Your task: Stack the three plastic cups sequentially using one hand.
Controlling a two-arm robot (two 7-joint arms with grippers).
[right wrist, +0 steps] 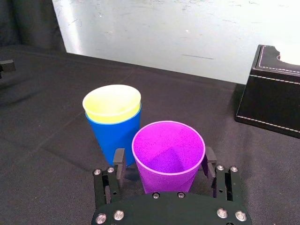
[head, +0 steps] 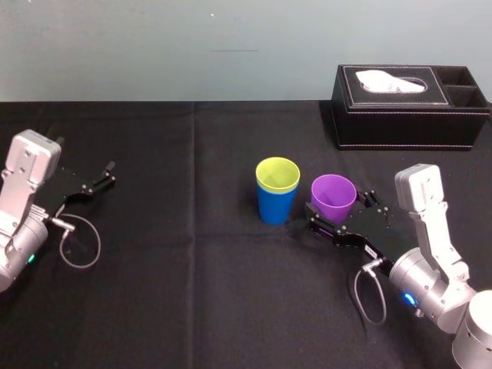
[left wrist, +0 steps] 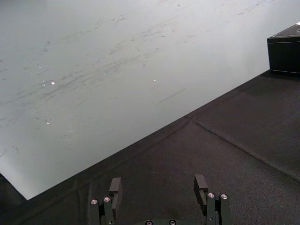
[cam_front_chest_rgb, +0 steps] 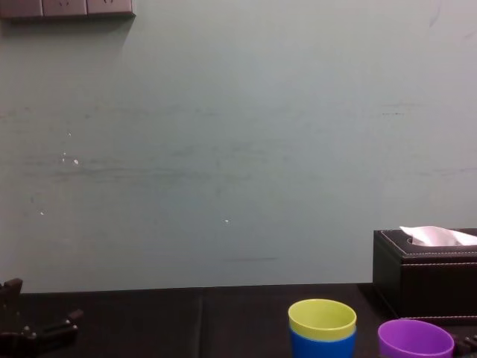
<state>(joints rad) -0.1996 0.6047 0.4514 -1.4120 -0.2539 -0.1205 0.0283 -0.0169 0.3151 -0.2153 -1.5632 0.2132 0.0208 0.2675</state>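
Three listed: yellow-green cup nested in blue cup, mid-table; purple cup just beside at 3 o'clock, between the right gripper's spread fingers (gap visible one side). Likely light, slick, thin-walled: pinch mid-wall, gently. Purple base hidden. Left gripper parked at 9 o'clock, fingers apart.

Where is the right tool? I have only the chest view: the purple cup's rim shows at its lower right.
Observer: The right tool straddles the purple cup, one finger on each side, open.
Operator: Is the blue cup standing?
Observer: Yes, upright on the black cloth, with the yellow cup nested in it.
Operator: And the left tool?
Observer: Open, over the cloth's left side, far from the cups.
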